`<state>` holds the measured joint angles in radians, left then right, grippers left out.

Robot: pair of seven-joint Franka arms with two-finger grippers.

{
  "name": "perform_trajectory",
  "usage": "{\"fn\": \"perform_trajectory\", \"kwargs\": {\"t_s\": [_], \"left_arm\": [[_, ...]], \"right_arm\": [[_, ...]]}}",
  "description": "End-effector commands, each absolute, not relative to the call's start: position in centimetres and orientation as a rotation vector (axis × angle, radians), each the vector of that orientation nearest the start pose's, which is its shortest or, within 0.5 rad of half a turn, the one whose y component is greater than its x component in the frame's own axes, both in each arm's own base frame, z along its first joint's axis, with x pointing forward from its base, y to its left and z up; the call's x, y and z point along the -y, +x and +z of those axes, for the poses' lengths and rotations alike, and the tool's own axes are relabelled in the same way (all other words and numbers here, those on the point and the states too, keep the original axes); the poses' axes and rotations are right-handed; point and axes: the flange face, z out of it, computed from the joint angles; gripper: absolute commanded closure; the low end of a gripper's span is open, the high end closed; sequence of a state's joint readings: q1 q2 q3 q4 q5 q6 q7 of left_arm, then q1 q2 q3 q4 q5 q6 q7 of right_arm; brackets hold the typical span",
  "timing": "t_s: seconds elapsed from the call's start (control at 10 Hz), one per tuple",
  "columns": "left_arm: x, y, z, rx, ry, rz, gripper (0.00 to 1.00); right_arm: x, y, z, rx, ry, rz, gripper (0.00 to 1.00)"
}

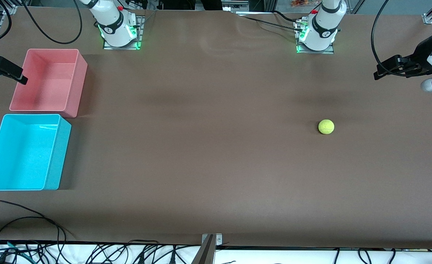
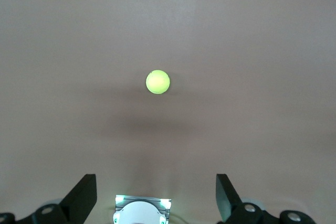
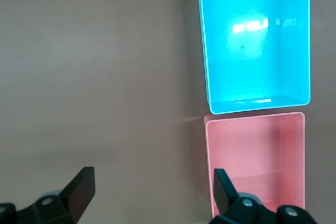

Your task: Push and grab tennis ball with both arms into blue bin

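The tennis ball (image 1: 326, 126) is lying on the surface (image 1: 208, 154), well apart from the left claw (image 1: 379, 73). The blue bin (image 1: 56, 154) is sitting near the right claw (image 1: 21, 79), beside the pink bin (image 1: 77, 86).

One tennis ball (image 1: 326, 126), two bins (blue bin (image 1: 22, 152), pink bin (image 1: 47, 82)), two grippers (left gripper (image 1: 379, 72), right gripper (image 1: 19, 78)).
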<state>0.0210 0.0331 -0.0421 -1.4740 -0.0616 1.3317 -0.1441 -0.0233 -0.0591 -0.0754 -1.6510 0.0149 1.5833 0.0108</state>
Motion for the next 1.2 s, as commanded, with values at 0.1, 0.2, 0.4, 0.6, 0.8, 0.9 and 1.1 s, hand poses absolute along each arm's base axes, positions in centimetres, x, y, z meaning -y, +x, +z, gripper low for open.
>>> {"fn": "perform_trajectory", "kwargs": {"t_s": [0.1, 0.2, 0.4, 0.6, 0.8, 0.9, 1.1], "left_arm": [[2.0, 53.9, 63.6, 0.171, -3.156, 0.272, 0.0], [1.7, 54.0, 63.5, 0.178, -3.155, 0.272, 0.0], [2.3, 54.2, 63.2, 0.133, -3.072, 0.241, 0.0], [2.8, 54.3, 63.0, 0.108, -3.046, 0.236, 0.0], [2.8, 54.4, 63.1, 0.108, -3.047, 0.234, 0.0], [2.8, 54.4, 63.1, 0.11, -3.05, 0.235, 0.0], [3.1, 54.3, 63.3, 0.105, -3.057, 0.229, 0.0]], "right_arm": [[5.5, 53.2, 61.5, -0.148, -3.106, 0.045, 0.0], [5.6, 53.3, 61.7, -0.153, -3.104, 0.033, 0.0], [5.5, 53.2, 61.5, -0.157, -3.1, 0.049, 0.0], [5.5, 53.2, 61.4, -0.162, -3.1, 0.057, 0.0], [5.5, 53.3, 61.2, -0.174, -3.097, 0.059, 0.0], [5.6, 53.5, 61.2, -0.176, -3.095, 0.054, 0.0], [5.5, 53.5, 61.1, -0.174, -3.094, 0.059, 0.0]]}}
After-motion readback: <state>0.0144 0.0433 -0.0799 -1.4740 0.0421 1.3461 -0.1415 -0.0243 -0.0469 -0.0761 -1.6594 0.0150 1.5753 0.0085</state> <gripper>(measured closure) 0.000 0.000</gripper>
